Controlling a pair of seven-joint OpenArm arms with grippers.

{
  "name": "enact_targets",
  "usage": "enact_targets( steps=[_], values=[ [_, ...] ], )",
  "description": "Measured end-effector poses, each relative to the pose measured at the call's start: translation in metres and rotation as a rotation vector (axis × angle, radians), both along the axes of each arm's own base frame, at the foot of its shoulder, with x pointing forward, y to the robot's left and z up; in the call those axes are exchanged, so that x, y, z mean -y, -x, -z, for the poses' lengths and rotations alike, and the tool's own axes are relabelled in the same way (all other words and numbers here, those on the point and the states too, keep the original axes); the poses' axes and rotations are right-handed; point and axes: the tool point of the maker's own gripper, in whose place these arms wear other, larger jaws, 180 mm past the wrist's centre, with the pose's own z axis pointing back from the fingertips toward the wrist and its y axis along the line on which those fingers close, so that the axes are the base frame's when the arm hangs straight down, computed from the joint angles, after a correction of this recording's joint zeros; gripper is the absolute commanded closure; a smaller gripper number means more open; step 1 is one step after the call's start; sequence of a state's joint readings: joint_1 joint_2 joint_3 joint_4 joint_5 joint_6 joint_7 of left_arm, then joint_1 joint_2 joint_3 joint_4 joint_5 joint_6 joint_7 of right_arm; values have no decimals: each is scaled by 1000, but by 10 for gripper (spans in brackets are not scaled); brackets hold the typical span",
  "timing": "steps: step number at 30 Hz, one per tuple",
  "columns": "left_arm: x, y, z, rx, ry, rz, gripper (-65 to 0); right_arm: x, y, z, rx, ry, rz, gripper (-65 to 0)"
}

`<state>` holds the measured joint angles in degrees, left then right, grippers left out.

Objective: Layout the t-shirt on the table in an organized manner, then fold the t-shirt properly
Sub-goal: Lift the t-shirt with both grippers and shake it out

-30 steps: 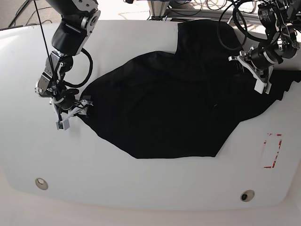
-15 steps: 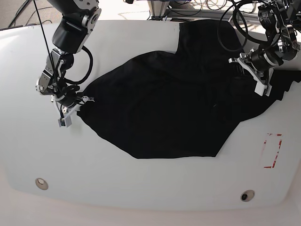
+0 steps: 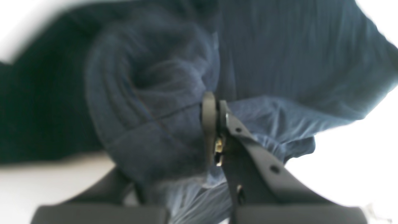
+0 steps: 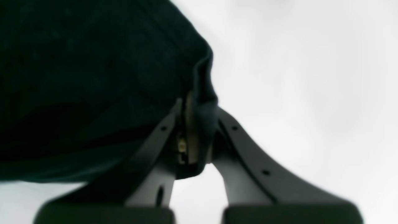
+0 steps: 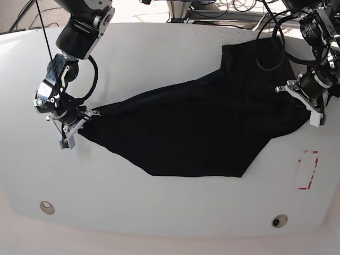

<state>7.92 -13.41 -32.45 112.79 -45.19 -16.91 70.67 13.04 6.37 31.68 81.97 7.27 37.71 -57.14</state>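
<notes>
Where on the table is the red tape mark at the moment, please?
In the base view, the red tape mark sits near the table's right edge, just beyond the t-shirt's lower right hem and below the left gripper.

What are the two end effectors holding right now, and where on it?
Both pinch the t-shirt: right end effector an edge corner, left end effector bunched fabric at the opposite side.

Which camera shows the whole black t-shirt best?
The base view: the t-shirt lies stretched across the table between both arms. The left wrist view shows only bunched cloth in the left end effector; the right wrist view shows one edge pinched by the right end effector.
</notes>
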Motion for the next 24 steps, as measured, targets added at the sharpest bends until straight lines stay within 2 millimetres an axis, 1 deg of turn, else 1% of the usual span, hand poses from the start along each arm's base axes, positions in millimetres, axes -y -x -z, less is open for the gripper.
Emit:
enact_targets(
  steps=[3,4,6,7,8,9,10,13,17,21,22,24],
  values=[
    [-7,-22,-30,95,-18,0,0,2,-17,-25,52,22,-4,0],
    [-10,-28,-40,123,-28,-2,0,2,-26,-37,78,28,-8,0],
    [-16,-44,-64,188,-56,-1,0,3,-37,-52,114,30,-8,0],
    [-18,-49,-73,214,-61,0,0,5,-43,-60,130,37,-8,0],
    [-20,-57,-88,254,-72,-1,0,6,-48,-67,143,42,-11,0],
    [-22,-62,-97,280,-75,-7,0,8,-54,-75,159,46,-9,0],
    [-22,-68,-110,318,-76,-8,0,7,-59,-83,179,51,-17,0],
    [-19,-83,-140,398,-78,1,0,2,-72,-99,202,88,-54,0],
    [-9,-103,-176,460,-110,42,0,-6,-90,-123,246,122,-94,0],
    [-10,-117,-213,530,-171,18,0,-17,-106,-148,296,143,-129,0],
    [-9,-121,-224,557,-177,11,0,-21,-111,-154,308,150,-142,0],
    [-5,-127,-240,592,-185,-2,0,-26,-118,-167,336,154,-156,0]
  ],
)
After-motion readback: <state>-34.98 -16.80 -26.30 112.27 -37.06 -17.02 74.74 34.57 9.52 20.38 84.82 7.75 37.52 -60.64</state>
